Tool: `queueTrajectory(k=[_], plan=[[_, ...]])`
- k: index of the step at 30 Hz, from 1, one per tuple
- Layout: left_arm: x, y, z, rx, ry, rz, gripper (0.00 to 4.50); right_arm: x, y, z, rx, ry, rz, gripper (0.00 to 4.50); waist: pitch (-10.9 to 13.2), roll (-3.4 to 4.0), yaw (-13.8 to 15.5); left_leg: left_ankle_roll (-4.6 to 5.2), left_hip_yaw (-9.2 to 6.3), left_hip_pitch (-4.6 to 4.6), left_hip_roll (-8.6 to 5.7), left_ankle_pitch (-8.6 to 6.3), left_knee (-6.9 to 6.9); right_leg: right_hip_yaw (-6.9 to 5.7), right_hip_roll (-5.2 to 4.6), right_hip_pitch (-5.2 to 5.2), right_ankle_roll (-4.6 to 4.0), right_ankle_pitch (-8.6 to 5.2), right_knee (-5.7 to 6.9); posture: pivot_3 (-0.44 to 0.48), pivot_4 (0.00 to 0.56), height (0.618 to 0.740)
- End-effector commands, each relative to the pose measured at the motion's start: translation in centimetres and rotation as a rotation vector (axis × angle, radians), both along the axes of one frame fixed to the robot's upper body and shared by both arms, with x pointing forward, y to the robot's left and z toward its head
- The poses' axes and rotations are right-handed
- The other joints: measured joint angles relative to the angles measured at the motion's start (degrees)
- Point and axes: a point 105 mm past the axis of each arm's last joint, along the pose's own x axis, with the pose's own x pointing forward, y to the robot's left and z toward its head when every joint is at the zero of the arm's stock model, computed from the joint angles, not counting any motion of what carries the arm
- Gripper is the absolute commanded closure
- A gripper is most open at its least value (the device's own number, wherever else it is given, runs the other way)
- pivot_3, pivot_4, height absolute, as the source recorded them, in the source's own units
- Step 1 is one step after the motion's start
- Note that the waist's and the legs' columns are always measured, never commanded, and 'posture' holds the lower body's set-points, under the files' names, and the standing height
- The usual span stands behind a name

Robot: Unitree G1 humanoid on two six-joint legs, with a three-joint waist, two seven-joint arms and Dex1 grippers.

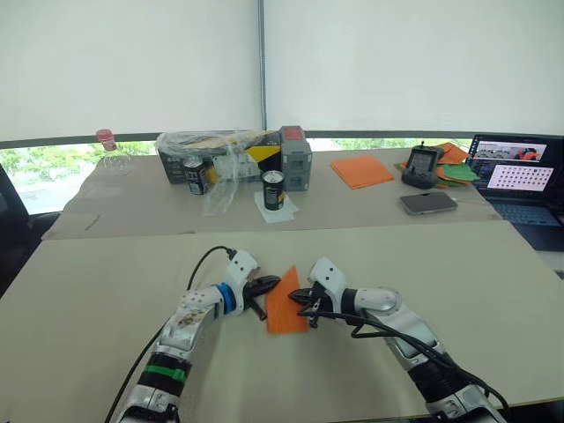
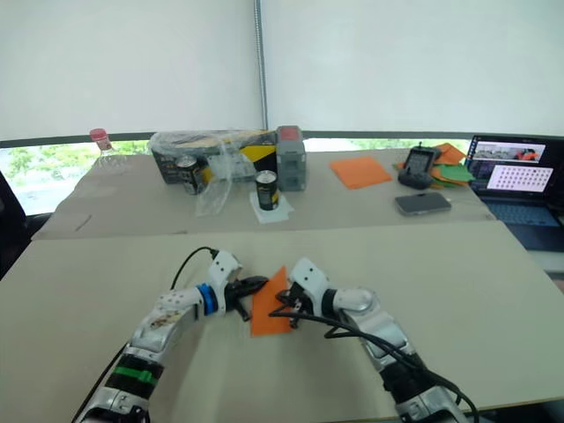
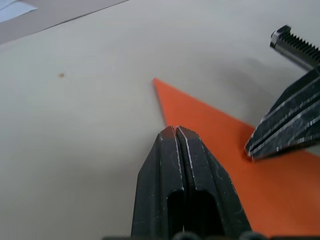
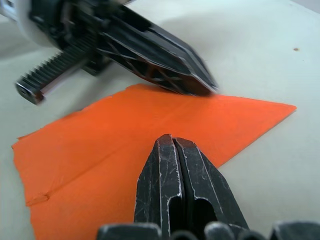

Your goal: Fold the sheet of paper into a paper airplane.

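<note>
The sheet of paper (image 1: 285,304) lies flat on my table (image 1: 88,282), near the middle of the near edge, already folded to a point that aims toward the far edge. A crease runs along its length in my right wrist view. My left claw (image 3: 175,131) has its two black fingers pressed together, holding nothing, with the tips resting over the paper's left edge. My right claw (image 4: 172,141) is likewise closed and empty, its tips over the paper's right side. The two claws face each other across the sheet. Toward the far edge stand two dark cans (image 1: 273,189), a grey box (image 1: 295,158), an orange stack (image 1: 361,170), a phone (image 1: 427,203) and, at the far right corner, a laptop (image 1: 515,181).
</note>
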Motion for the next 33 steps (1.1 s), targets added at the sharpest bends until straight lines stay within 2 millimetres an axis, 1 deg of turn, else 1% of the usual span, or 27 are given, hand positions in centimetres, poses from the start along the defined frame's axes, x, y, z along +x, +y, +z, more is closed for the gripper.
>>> queueTrajectory(k=[1,3,5,8,12,18,22,24,29,32,33], plan=[[0.5,-0.9,0.4,0.010,-0.032,-0.038,4.44,-0.3,-0.9,-2.2,-0.061,0.065,-0.046,4.50,0.0,0.00,-0.2,0.00,0.00,-0.01,0.00,0.00,-0.03,0.01,0.00,-0.02,0.00,0.00,-0.01,0.000,0.150,0.740],[0.6,-0.9,-0.2,0.034,-0.016,-0.040,4.44,-0.4,-1.1,-2.2,-0.060,0.064,-0.054,4.50,0.0,0.00,-0.2,0.00,0.01,-0.02,0.00,0.00,-0.10,0.01,0.00,-0.08,0.00,0.00,-0.02,0.000,0.150,0.740],[0.6,-0.5,-1.1,0.068,0.004,-0.030,4.44,-0.4,-1.2,-2.2,-0.061,0.064,-0.059,4.50,0.0,0.00,-0.2,0.00,0.02,-0.04,0.01,0.00,-0.15,0.02,0.00,-0.12,0.00,0.00,-0.02,0.000,0.150,0.740],[0.3,0.0,-1.8,0.085,0.027,-0.012,4.44,-0.4,-1.3,-2.1,-0.061,0.064,-0.061,4.50,0.0,0.00,-0.1,0.00,0.01,-0.02,0.00,0.00,-0.15,0.02,-0.02,-0.08,0.00,0.00,-0.04,0.000,0.150,0.740],[-1.5,1.4,-3.1,0.081,0.099,0.000,4.44,-0.5,-1.3,-2.1,-0.062,0.066,-0.053,4.50,0.0,0.00,-0.3,0.00,0.02,0.00,0.03,0.00,-0.19,0.04,-0.01,-0.08,0.00,0.00,-0.05,0.000,0.150,0.740],[-3.8,2.9,-3.9,0.100,0.145,0.010,4.44,-0.3,-0.9,-1.9,-0.062,0.062,-0.033,4.50,0.0,0.01,-0.3,0.00,0.01,0.06,0.05,0.00,-0.29,0.08,-0.09,-0.07,0.00,0.00,-0.11,0.000,0.150,0.740],[-6.1,4.3,-5.1,0.147,0.193,-0.017,4.44,-0.2,-0.7,-1.9,-0.064,0.063,-0.021,4.50,0.0,0.04,-0.3,-0.01,0.01,0.09,0.08,-0.01,-0.30,0.10,-0.17,-0.04,0.00,0.00,-0.12,0.000,0.150,0.740],[-6.5,5.0,-5.0,0.153,0.193,-0.010,4.44,-0.2,-0.6,-1.9,-0.064,0.064,-0.015,4.50,0.0,0.08,-0.3,-0.01,0.01,0.11,0.10,-0.01,-0.32,0.10,-0.19,-0.01,0.00,0.00,-0.16,0.000,0.150,0.740],[-6.1,5.8,-4.4,0.161,0.166,0.010,4.44,-0.1,-0.6,-1.8,-0.065,0.064,-0.007,4.50,-0.1,0.14,-0.2,-0.01,0.00,0.17,0.16,-0.01,-0.33,0.07,-0.19,0.05,-0.10,0.05,-0.42,0.000,0.150,0.740],[-5.4,5.5,-2.6,0.081,0.122,0.020,4.44,-0.1,-0.6,-1.1,-0.057,0.047,0.000,4.50,-0.1,0.16,-0.3,-0.01,-0.01,0.16,0.18,-0.01,-0.38,0.07,-0.16,0.04,-0.14,0.08,-0.52,0.000,0.150,0.740],[-5.2,5.2,-1.4,0.023,0.101,0.015,4.44,-0.1,-0.6,-0.5,-0.045,0.035,0.004,4.50,0.0,0.17,-0.3,-0.01,0.00,0.10,0.18,-0.01,-0.39,0.07,-0.16,0.04,-0.14,0.08,-0.52,0.000,0.150,0.740]])
